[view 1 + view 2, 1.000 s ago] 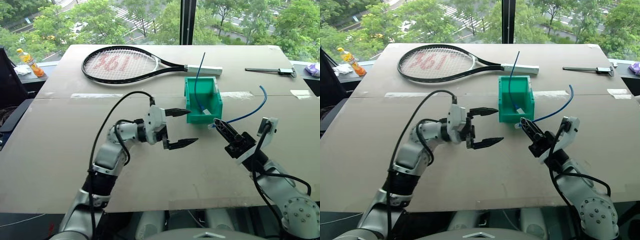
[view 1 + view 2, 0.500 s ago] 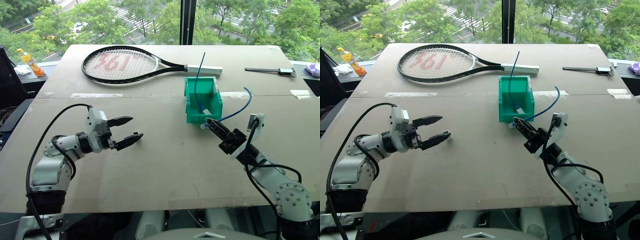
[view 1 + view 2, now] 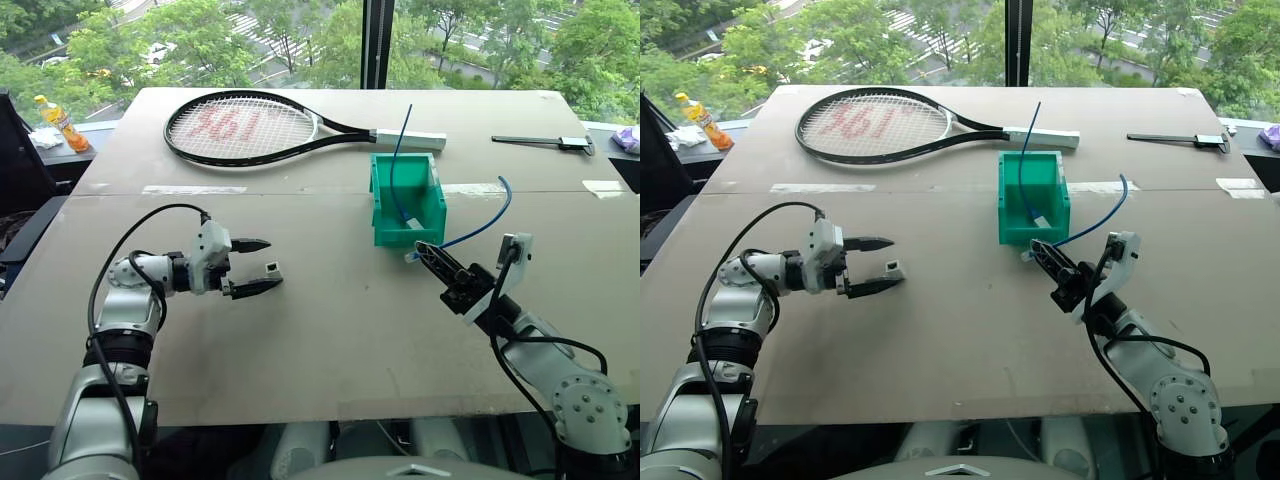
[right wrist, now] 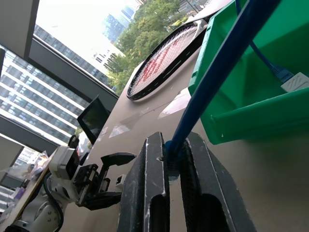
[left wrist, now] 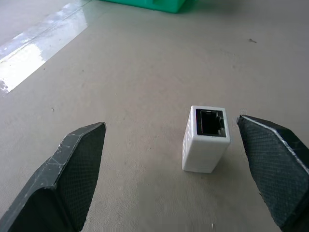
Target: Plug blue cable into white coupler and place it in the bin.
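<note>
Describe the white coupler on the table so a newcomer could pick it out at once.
Start at the tennis racket on the far side of the table, then come toward the near left, to the open left gripper. The white coupler stands between its black fingers, a tiny block with a dark socket face, unlike the one in the green bin, which has a cable attached.
</note>
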{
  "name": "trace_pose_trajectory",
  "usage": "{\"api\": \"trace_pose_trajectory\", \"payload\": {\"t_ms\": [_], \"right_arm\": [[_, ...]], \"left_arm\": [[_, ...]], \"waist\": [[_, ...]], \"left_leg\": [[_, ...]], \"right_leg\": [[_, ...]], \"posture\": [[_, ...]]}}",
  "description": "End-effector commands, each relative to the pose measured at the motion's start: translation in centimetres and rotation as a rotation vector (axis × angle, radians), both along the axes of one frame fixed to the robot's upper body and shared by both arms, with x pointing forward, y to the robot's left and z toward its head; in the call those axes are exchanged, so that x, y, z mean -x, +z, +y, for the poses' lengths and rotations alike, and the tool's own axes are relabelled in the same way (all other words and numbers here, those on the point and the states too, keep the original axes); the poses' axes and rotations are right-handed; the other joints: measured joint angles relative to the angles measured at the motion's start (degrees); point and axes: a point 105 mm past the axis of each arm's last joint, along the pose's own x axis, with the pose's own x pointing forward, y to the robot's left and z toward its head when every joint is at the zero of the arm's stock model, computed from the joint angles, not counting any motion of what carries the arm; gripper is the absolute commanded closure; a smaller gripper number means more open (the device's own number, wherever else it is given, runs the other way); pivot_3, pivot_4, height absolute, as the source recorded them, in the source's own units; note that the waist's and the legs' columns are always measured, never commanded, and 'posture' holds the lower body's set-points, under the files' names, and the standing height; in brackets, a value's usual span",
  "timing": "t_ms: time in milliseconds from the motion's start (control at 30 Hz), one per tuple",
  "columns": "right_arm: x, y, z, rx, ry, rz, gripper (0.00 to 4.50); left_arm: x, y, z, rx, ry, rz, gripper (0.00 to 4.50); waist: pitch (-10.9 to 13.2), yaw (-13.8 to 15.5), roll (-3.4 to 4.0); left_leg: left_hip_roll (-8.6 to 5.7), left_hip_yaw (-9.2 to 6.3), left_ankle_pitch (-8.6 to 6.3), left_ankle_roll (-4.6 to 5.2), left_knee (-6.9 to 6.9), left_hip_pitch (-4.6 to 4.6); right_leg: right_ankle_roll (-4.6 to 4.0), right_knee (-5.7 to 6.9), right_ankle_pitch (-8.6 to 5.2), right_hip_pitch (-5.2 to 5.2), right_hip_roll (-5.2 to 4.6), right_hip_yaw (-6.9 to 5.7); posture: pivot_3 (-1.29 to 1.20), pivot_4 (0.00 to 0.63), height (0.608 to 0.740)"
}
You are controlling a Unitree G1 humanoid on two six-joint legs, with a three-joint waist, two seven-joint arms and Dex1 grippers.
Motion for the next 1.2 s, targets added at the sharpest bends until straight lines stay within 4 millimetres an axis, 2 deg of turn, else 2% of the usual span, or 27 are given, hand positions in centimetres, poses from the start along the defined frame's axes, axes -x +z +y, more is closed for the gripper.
{"api": "trace_pose_trajectory", "payload": {"t_ms": [33,133,200,267,367,400,533,633,667,733,800,933,1067,1200], "right_arm": [[0.4,1.6,-0.3,-0.008,-0.019,-0.064,4.5],[0.4,1.6,-0.5,-0.004,-0.025,-0.066,4.5],[0.5,1.6,-0.6,-0.001,-0.027,-0.065,4.5],[0.5,1.5,-0.7,0.007,-0.027,-0.061,4.5],[0.6,1.4,-0.6,0.031,-0.021,-0.063,4.5],[0.7,1.4,-0.7,0.042,-0.019,-0.068,4.5],[0.8,1.6,-0.9,0.214,0.011,-0.146,4.5],[0.9,1.9,-0.9,0.338,0.06,-0.221,4.5],[0.9,2.1,-0.8,0.387,0.092,-0.254,4.5],[1.0,2.3,-0.6,0.444,0.136,-0.292,4.5],[1.0,2.3,-0.5,0.516,0.185,-0.329,4.5],[0.7,2.4,0.0,0.657,0.292,-0.416,4.5],[-0.1,2.7,0.5,0.754,0.388,-0.493,4.5],[-1.3,2.1,0.9,0.831,0.477,-0.536,4.5]], "left_arm": [[-0.4,-0.3,-0.2,-0.031,-0.027,-0.027,0.04],[-0.2,-1.2,0.0,-0.062,-0.037,-0.016,0.85],[-0.1,-1.5,0.1,-0.058,-0.04,-0.013,1.89],[0.2,-1.8,0.2,-0.054,-0.048,-0.01,2.59],[0.7,-2.2,0.3,-0.051,-0.058,-0.009,4.01],[0.9,-2.2,0.2,-0.048,-0.07,-0.011,4.16],[1.8,-1.2,-2.5,0.039,-0.163,-0.037,4.13],[2.4,-0.9,-5.9,0.074,-0.242,-0.01,4.13],[2.6,-1.2,-7.4,0.044,-0.279,0.012,4.13],[2.8,-1.6,-9.3,-0.004,-0.318,0.039,4.13],[2.0,-1.4,-11.0,-0.015,-0.293,0.043,4.13],[0.9,-0.2,-16.1,-0.023,-0.333,0.005,4.13],[0.2,-0.2,-18.3,-0.076,-0.358,0.009,4.13],[0.1,-0.6,-18.8,-0.134,-0.389,0.015,4.13]], "waist": [[-0.03,0.01,-0.04],[-0.03,-0.08,-0.05],[-0.03,-0.09,-0.05],[-0.03,-0.14,-0.05],[-0.03,-0.14,-0.05],[-0.04,-0.15,-0.05],[-0.03,-0.1,-0.04],[-0.03,0.21,-0.04],[-0.03,0.28,-0.05],[-0.04,0.23,-0.07],[-0.04,0.07,-0.08],[-0.02,0.08,-0.09],[-0.02,-0.24,-0.1],[-0.02,-0.12,-0.1]], "left_leg": [[0.0,0.0,0.0,0.0,0.0,0.0],[0.0,0.01,0.0,0.0,0.01,-0.01],[0.0,-0.01,0.0,0.0,0.01,-0.01],[0.0,-0.01,0.0,0.0,0.0,0.0],[0.01,0.0,0.0,0.0,0.0,0.0],[0.01,0.0,0.0,0.0,0.0,0.0],[0.0,0.06,-0.01,0.01,0.0,0.01],[-0.01,0.0,-0.02,0.03,0.07,-0.06],[-0.04,0.0,-0.02,0.03,0.07,-0.06],[-0.08,-0.03,-0.02,0.04,0.11,-0.07],[-0.08,-0.03,-0.02,0.04,0.12,-0.05],[-0.05,-0.08,-0.01,0.04,0.12,-0.04],[-0.05,-0.06,-0.02,0.04,0.11,-0.02],[-0.05,-0.09,-0.01,0.04,0.09,-0.03]], "right_leg": [[0.0,0.0,0.0,0.0,-0.01,0.0],[0.04,-0.01,0.03,0.01,-0.01,0.01],[0.12,0.0,0.08,0.0,-0.01,0.0],[0.12,0.0,0.08,0.0,-0.01,0.0],[0.1,0.01,0.07,0.0,-0.03,0.0],[0.1,0.01,0.07,0.0,-0.03,0.01],[0.03,0.0,0.03,0.0,-0.13,0.04],[0.01,-0.01,0.02,0.01,-0.17,-0.05],[0.01,-0.01,0.02,0.02,-0.19,-0.05],[0.01,-0.01,0.01,0.04,-0.19,-0.06],[0.02,0.0,0.01,0.06,-0.13,-0.04],[0.13,0.02,0.05,0.05,0.01,-0.07],[0.21,0.0,0.11,0.05,0.07,0.0],[0.22,0.0,0.12,0.03,0.11,-0.02]], "posture": [[0.0,0.15,0.74],[0.0,0.15,0.74],[0.0,0.15,0.74],[0.0,0.15,0.74],[0.0,0.15,0.74],[0.0,0.15,0.74],[0.0,0.15,0.74],[0.0,0.15,0.74],[0.0,0.15,0.74],[0.0,0.15,0.74],[0.0,0.15,0.74],[0.0,0.15,0.74],[0.0,0.15,0.74],[0.0,0.15,0.74]]}}
